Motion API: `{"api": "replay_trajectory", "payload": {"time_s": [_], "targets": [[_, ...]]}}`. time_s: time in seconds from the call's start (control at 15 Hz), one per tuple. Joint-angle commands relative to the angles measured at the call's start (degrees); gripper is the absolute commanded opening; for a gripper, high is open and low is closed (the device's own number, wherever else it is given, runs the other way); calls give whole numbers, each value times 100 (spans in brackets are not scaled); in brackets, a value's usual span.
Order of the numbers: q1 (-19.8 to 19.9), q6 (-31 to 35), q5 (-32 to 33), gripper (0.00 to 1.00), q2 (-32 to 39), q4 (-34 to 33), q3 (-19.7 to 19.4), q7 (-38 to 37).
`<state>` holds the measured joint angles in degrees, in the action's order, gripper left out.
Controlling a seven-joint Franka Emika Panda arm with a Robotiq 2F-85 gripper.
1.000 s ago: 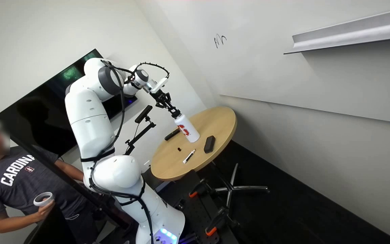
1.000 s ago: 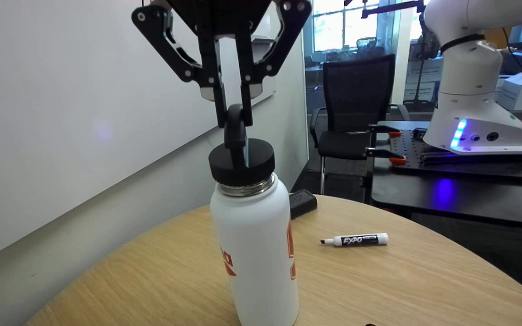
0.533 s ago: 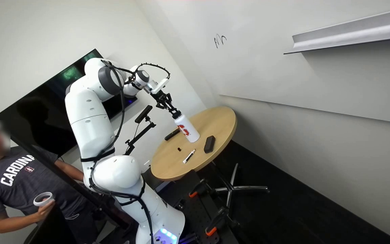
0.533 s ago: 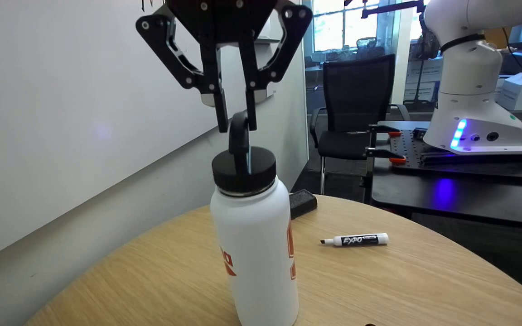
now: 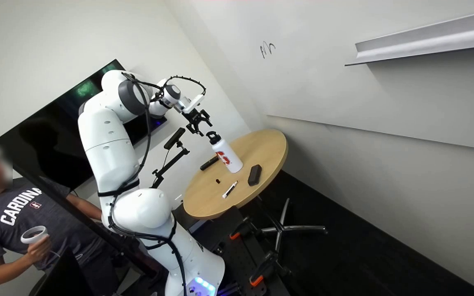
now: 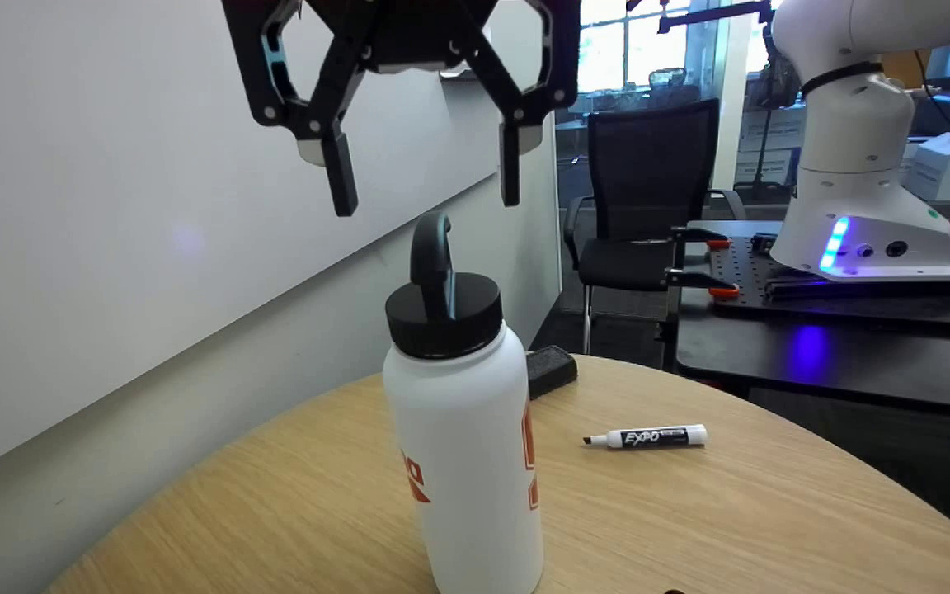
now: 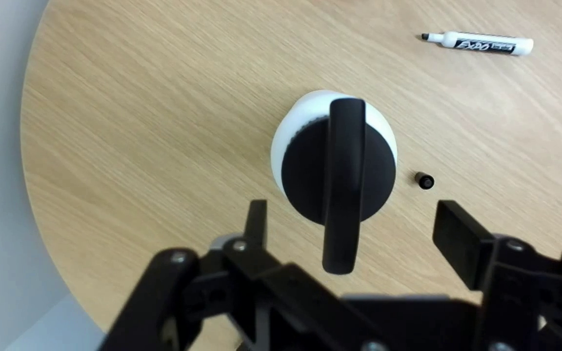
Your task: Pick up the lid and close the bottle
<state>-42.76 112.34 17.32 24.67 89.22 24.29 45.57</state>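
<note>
The white bottle (image 6: 467, 445) with red-orange print stands upright on the round wooden table, in both exterior views. On its mouth sits the black lid (image 6: 442, 318), looking level, its loop handle upright; no metal neck shows below it. Whether its threads are engaged cannot be told. My gripper (image 6: 427, 204) hangs just above the handle with its fingers (image 6: 340, 175) spread wide, nothing held between them. Seen from above in the wrist view, the lid (image 7: 305, 170) covers most of the bottle (image 7: 310, 105), and its handle lies between the spread fingers without touching either.
An uncapped white marker (image 7: 486, 44) and a small black cap (image 7: 424, 180) lie on the table (image 5: 204, 201). A dark eraser block (image 5: 254, 175) is beside the bottle, and a dark cylindrical object (image 5: 209, 163) lies behind it. A whiteboard wall (image 6: 153, 206) rises close to the table.
The lid has sunk onto the bottle's neck, hiding the metal ring that showed before. My gripper has let go of the handle, spread its fingers wide and stands slightly higher.
</note>
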Motion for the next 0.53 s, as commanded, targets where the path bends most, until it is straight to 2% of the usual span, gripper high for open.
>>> {"api": "replay_trajectory", "payload": {"time_s": [0.0, 0.47], "targets": [[67, -70, -137, 100, -542, 265, 94, -19], [81, -676, -375, 100, -1229, 127, 281, 162]]}}
